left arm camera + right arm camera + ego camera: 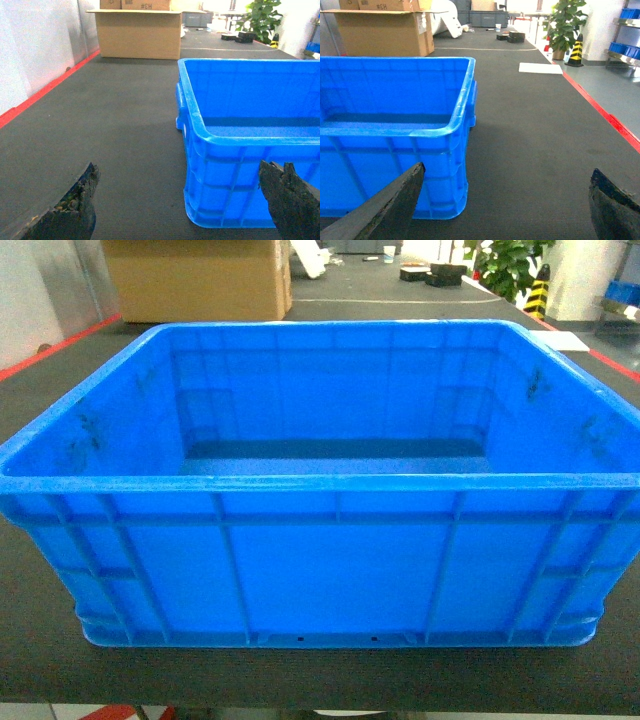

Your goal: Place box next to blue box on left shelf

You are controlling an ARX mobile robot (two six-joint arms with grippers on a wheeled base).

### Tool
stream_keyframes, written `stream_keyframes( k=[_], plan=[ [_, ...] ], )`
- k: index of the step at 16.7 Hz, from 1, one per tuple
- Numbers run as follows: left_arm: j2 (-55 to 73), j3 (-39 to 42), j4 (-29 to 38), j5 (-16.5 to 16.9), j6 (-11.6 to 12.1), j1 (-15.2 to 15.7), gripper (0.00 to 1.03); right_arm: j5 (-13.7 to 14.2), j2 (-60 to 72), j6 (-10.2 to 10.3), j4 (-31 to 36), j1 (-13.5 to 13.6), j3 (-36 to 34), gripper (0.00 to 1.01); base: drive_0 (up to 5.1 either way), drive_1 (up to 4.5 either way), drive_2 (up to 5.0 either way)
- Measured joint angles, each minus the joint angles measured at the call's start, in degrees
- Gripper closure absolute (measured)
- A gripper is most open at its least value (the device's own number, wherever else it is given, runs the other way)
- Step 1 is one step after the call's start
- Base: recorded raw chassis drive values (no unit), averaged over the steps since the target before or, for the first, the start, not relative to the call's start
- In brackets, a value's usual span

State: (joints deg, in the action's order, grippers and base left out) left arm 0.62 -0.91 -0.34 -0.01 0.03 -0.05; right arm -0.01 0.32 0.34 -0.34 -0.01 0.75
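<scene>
Box (320, 570) is sitting on the dark mat (125, 130), right up close in the head view, nothing inside it. Left gripper (180, 205) is spread wide around the crate's near left corner, holding nothing. Right gripper (505, 205) is wide open too by the near right corner. Cardboard box (139, 34) sits further back.

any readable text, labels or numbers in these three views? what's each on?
"#CH": printed in dark letters on the upper flap of the cardboard box, left wrist view; the same mark shows in the right wrist view.
A second mark further left on that flap: too small to read.
The blue crate: no label or print visible.
The white sheet on the mat: no legible text.
</scene>
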Motion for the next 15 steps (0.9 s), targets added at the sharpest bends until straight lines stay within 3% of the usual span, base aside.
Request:
stream_keyframes(
  k=[12, 13, 14, 15],
  plan=[
    [0.0, 0.0, 0.0, 0.0, 0.0, 0.0, 0.05, 0.0, 0.0, 0.0, 0.0, 0.0, 0.0, 0.03, 0.0, 0.0, 0.0],
    [0.63, 0.02, 2.78, -2.82, 0.94, -1.16, 0.05, 2.32, 1.29, -0.2, 1.05, 0.92, 0.07, 0.03, 0.0, 0.0, 0.0],
    [5.2, -0.28, 11.72, -6.88, 2.16, -2.47, 0.05, 3.96, 7.48, -0.17, 5.75, 2.16, 0.85, 0.03, 0.0, 0.0, 0.0],
    [15.47, -1.36, 19.89, -7.06, 2.91, -2.1, 0.05, 4.5, 15.72, -0.02, 12.5, 3.19, 2.78, 0.03, 0.0, 0.0, 0.0]
  ],
)
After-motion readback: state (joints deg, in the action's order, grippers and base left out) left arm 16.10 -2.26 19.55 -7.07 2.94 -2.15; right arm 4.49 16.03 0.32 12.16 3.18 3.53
